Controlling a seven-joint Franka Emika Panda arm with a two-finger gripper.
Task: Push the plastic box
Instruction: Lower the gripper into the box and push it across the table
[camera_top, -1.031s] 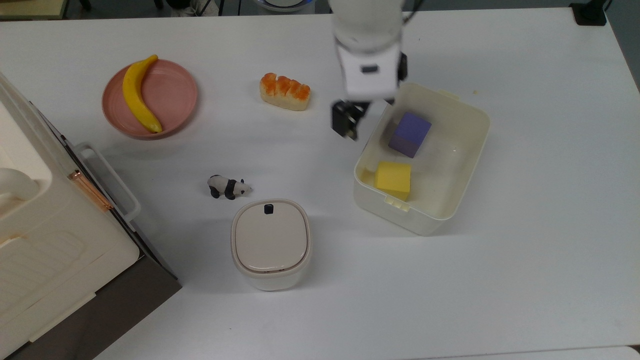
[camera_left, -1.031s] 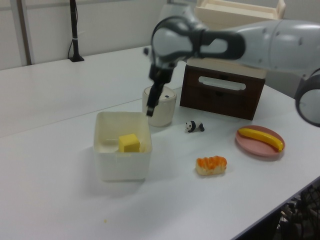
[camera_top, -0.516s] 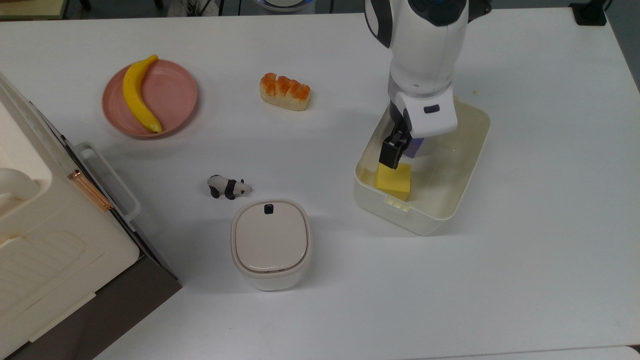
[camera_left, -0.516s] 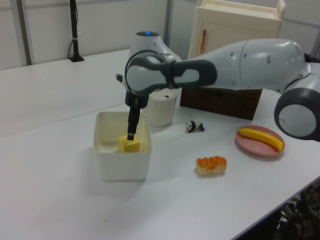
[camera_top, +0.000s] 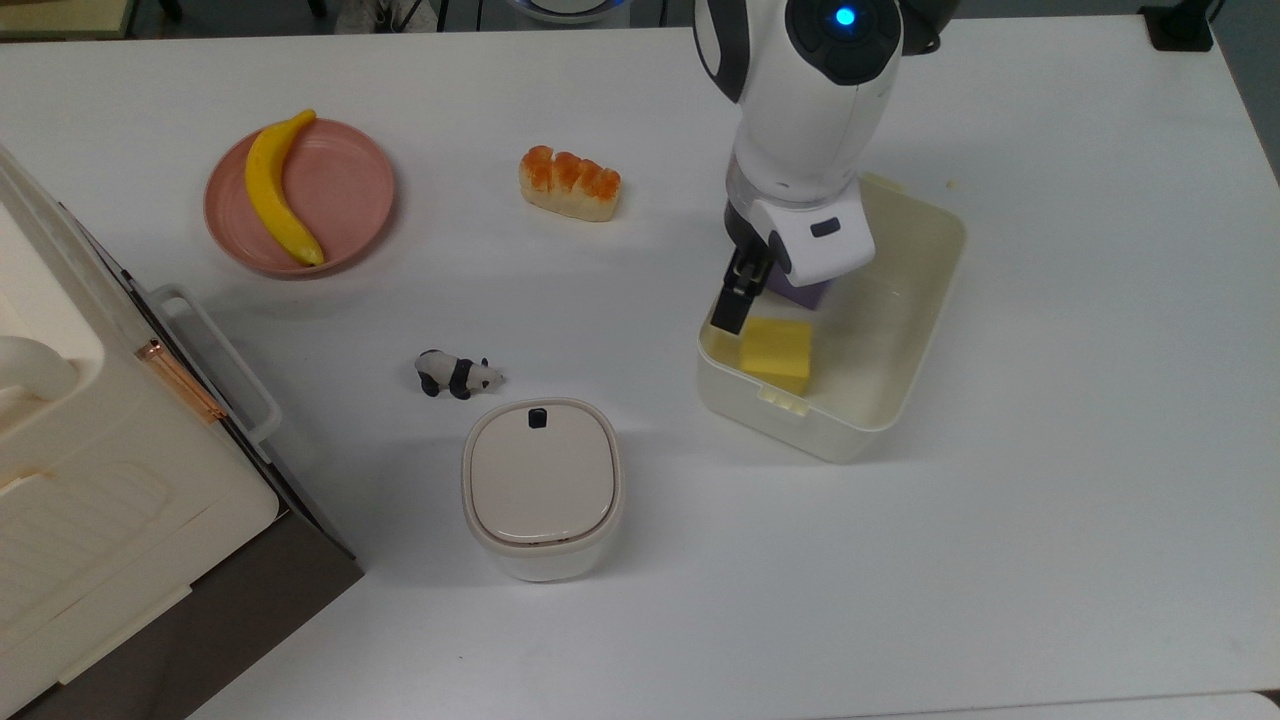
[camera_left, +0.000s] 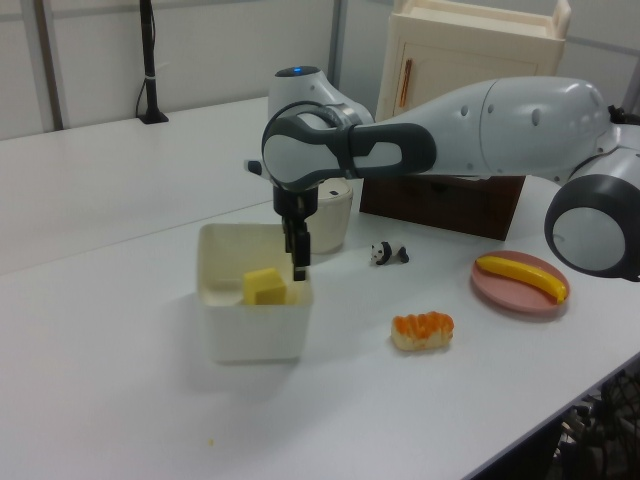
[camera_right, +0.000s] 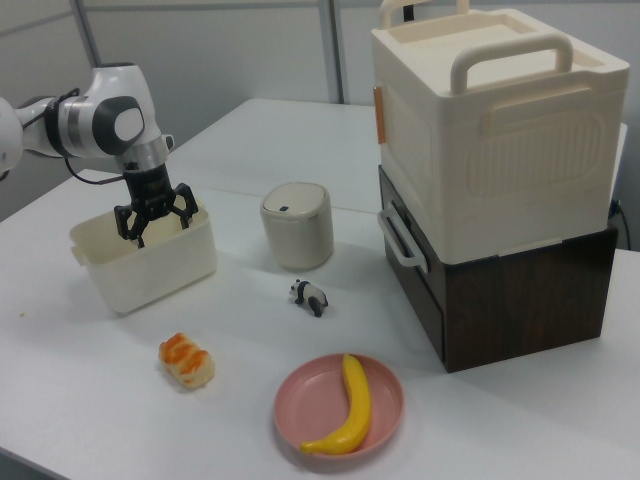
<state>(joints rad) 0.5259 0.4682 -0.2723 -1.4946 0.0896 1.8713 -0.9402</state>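
The plastic box (camera_top: 842, 440) is a cream-white open tub at the top view's right of centre, also seen from the side (camera_left: 255, 330) (camera_right: 150, 270). It holds a yellow block (camera_top: 778, 348) (camera_left: 265, 287) and a purple block (camera_top: 800, 294) that the hand partly covers. My gripper (camera_top: 740, 305) (camera_left: 298, 262) (camera_right: 156, 225) reaches down into the box. One black finger stands against the inside of the wall on the top view's left. In the right view the fingers are spread open, holding nothing.
A beige-topped canister (camera_top: 541, 487) and a toy panda (camera_top: 457, 374) lie to the top view's left of the box. A bread piece (camera_top: 570, 183) and a pink plate (camera_top: 350, 175) with a banana (camera_top: 280, 190) sit farther back. A big cream case (camera_top: 90, 480) fills the left edge.
The gripper swung from outside the box into it, then back toward the top view's left. The box slid and turned slightly that way, and the yellow block moved along with it.
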